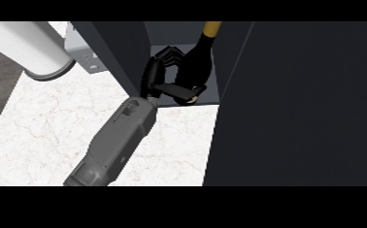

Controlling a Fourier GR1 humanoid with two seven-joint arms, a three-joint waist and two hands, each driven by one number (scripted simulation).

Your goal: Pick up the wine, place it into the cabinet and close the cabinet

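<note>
Dark wine (195, 62), gold-topped; hand (163, 74) seemingly gripping.

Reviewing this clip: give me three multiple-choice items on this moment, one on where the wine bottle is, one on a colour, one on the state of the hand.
1. Where is the wine bottle?
A. Lying on the counter
B. Inside the open cabinet
C. On top of the white cylinder

2. What colour is the bottle's top?
A. Yellow
B. Red
C. Green

3. What is the robot hand in view doing?
A. Resting flat on the counter
B. Curled round the bottle
C. Pushing the cabinet door

Answers:
1 B: the bottle stands between the cabinet's dark walls.
2 A: the neck ends in a yellow cap.
3 B: its fingers and thumb wrap the bottle's lower body; the door beside it is untouched.
</note>
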